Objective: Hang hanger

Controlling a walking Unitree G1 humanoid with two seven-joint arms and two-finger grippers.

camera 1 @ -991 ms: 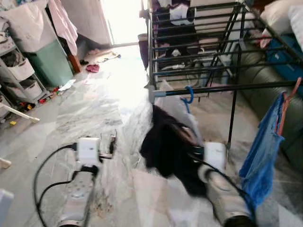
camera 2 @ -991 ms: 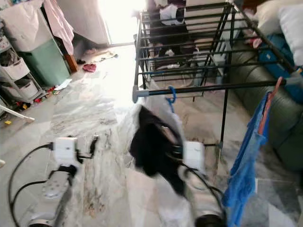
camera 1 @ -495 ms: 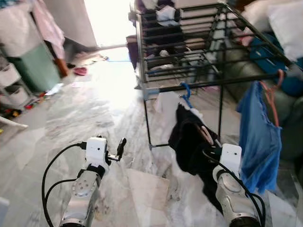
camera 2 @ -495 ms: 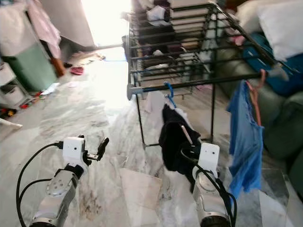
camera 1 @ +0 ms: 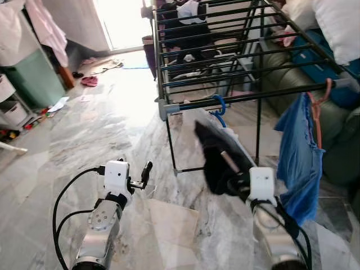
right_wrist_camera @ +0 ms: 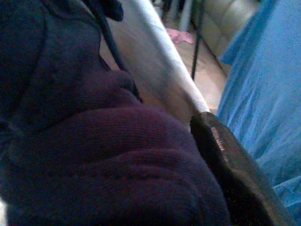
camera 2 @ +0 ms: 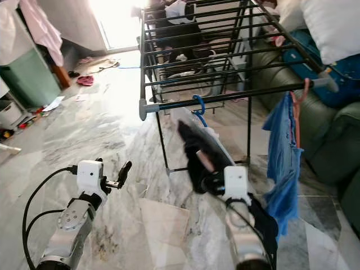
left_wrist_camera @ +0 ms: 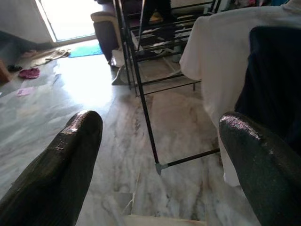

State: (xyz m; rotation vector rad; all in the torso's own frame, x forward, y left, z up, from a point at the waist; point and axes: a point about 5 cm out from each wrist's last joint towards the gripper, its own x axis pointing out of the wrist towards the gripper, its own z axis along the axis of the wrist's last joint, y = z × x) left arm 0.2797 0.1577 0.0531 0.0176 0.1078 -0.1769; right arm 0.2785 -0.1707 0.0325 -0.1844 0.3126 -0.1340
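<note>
Right gripper [camera 1: 235, 179] fingers are clenched on the dark garment [camera 1: 216, 157] that rides on the hanger, fabric bunched thick between them; in the right wrist view one finger [right_wrist_camera: 233, 169] presses into the folds and I can't see the hanger's frame under the cloth, so whether they have plastic or just cloth is a guess

Left gripper [camera 1: 144, 174] fingers are spread and empty, held low over the marble floor [camera 1: 84, 129], well apart from the work

White garment's blue hanger hook [camera 1: 219, 107] sits right at the front rail [camera 1: 253, 97] of the drying rack [camera 1: 225, 50], near its left front corner; looks looped over or touching the rail, can't confirm it's fully seated. Dark garment is held up by the right fingers, with the white garment [camera 1: 228, 138] just behind it

Risks:
- letting go before the held hanger's hook is properly over the rail: hanger plus garment drops to the floor
- if the grip is cloth only, pulling or lifting slides the garment off the hanger instead of moving the hook
- sideways drag pushes the white garment's hook toward the rail's end cap [camera 1: 162, 108] at the corner, and it could slip off
- blue shirt [camera 1: 301, 157] on the orange hanger [camera 1: 318, 104] hangs just beside the right arm; a swing of the wrist could snag it
</note>
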